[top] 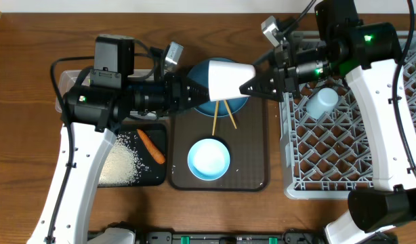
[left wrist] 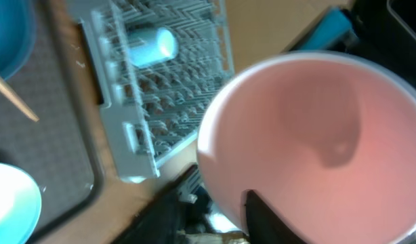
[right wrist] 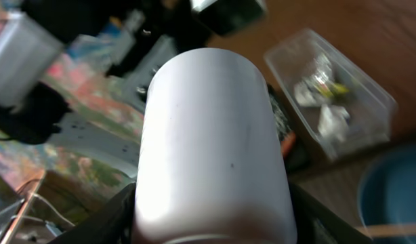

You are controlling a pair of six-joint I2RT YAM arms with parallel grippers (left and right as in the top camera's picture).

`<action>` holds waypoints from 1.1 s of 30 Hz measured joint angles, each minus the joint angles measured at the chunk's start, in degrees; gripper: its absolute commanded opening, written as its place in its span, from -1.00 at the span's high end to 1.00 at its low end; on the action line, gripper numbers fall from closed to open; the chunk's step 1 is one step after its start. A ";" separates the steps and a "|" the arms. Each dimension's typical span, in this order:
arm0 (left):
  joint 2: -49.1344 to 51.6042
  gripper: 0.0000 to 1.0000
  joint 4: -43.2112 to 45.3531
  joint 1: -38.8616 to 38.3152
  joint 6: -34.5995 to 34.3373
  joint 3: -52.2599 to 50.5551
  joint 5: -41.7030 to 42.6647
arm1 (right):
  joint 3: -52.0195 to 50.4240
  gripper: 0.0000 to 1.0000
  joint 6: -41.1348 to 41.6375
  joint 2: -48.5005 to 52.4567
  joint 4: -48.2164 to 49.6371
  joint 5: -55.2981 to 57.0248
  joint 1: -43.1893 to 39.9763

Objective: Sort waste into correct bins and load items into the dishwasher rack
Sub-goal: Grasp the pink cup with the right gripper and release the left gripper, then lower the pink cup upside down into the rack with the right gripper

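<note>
Right gripper (top: 248, 86) is clamped around the pink cup (top: 230, 79), sideways above the blue plate (top: 242, 105). Left gripper (top: 200, 92) is at the cup's rim, can't tell its jaws.

- Nothing to read anywhere, folks: no words, brand marks or numbers in any of the three views.
- Pink cup (right wrist: 211, 142), filling the right wrist view: bare wall, no label.
- Dishwasher rack (top: 323, 163), at 3 o'clock overhead: no legible marking.
</note>
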 measured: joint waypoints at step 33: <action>0.00 -0.83 -2.23 0.00 0.55 -0.20 -26.97 | 0.00 0.50 36.22 -0.98 -13.97 55.63 -10.58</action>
